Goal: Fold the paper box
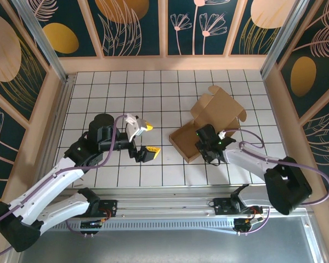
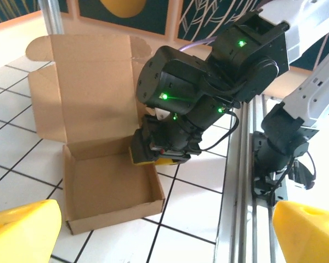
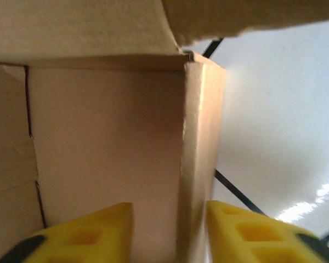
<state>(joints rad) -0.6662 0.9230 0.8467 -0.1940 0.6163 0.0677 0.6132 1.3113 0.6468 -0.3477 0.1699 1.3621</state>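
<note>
Right of centre on the tabletop, the paper box sits with its lid upright, the right pincer straddling a side wall, clamped or not cannot be told, probably to steady it, while the left pincer hangs wide open, well apart.

The table is seen from overhead. The paper box is shared by all views, nearest from the right wrist
</note>
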